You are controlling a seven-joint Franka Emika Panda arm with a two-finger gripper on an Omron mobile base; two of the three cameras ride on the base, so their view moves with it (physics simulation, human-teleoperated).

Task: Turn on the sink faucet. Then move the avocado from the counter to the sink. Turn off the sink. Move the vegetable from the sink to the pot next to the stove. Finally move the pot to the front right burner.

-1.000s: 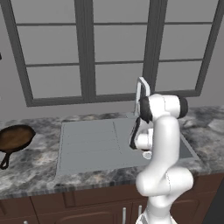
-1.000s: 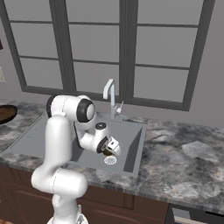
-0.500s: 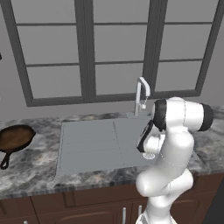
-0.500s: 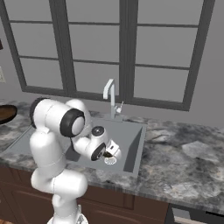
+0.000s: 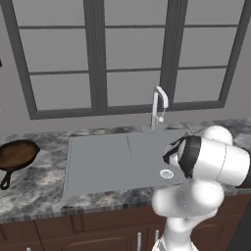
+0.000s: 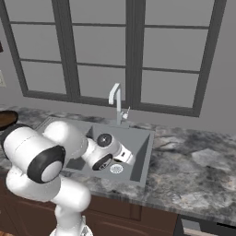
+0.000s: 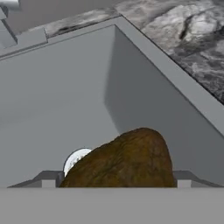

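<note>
I hold my hand (image 6: pixel 120 154) low inside the sink (image 5: pixel 110 159), over its right end near the drain (image 5: pixel 166 173). In the hand view the avocado (image 7: pixel 127 162) sits right at the bottom edge, directly ahead of my hand and very close, between the two grey finger tips (image 7: pixel 48 178) that flank it. The drain's white ring shows just behind the avocado's left side, so the avocado is over the basin floor, beside the drain.

The jaws stand wide. The tips sit on either side of the avocado, but the contact points are cut off by the bottom edge, so I cannot confirm whether the pads are pressing on it or standing clear; I judge it gripped between the fingers.

The avocado's long axis appears to run up and to the right in the hand view, roughly along my approach line, with the narrow end away from me.

Count: one avocado, one faucet (image 6: pixel 116 102) at the back rim of the sink, one drain, one pan (image 5: pixel 15 156) on the table (image 6: pixel 198 170) far to the left. I see no water running from the spout.

The next step, as I judge it, is to lift the avocado out of the basin and carry it to the pot.
</note>
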